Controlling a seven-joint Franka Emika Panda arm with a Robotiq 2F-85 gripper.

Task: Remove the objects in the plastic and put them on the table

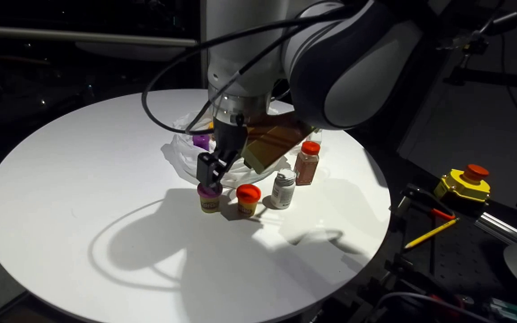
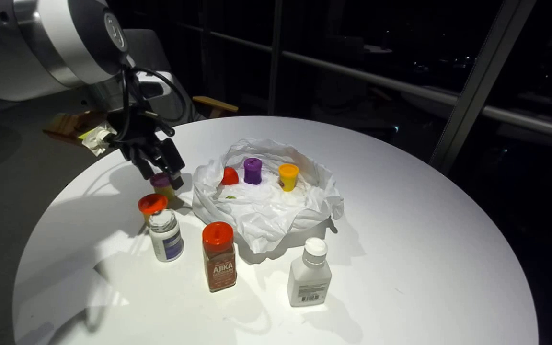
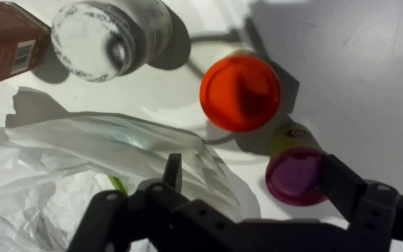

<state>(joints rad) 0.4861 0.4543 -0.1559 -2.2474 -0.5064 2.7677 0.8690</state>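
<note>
Closest to the wrist camera, the black, jointed, two-fingered claw (image 3: 252,171) stands with its jaws spread wide. Just beneath its tips, upright on the round white tabletop (image 2: 424,249), is a small purple-lidded yellow plastic tub (image 1: 209,204); in the wrist view one finger overlaps the lid, and whether the two touch cannot be told. Near the claw stands an orange-red-lidded yellow plastic tub (image 3: 240,92), and a little farther from it a round white plastic bottle (image 2: 160,243). Farther from the claw again is a squarish, red-capped red-brown jar (image 2: 220,266) with "AJIKA" printed on it; well apart from the claw stands a flat-sided white plastic bottle (image 2: 309,278) with a white cap. Beside the claw sits the crumpled, translucent whitish plastic bag (image 2: 266,220), its edge passing behind the other finger in the wrist view. Inside it, away from the claw, are a purple plastic container (image 2: 252,172), a yellow-orange-lidded yellow tub (image 2: 288,178), a partly hidden rounded red object (image 2: 230,176) and a small green bit (image 2: 230,197).
</note>
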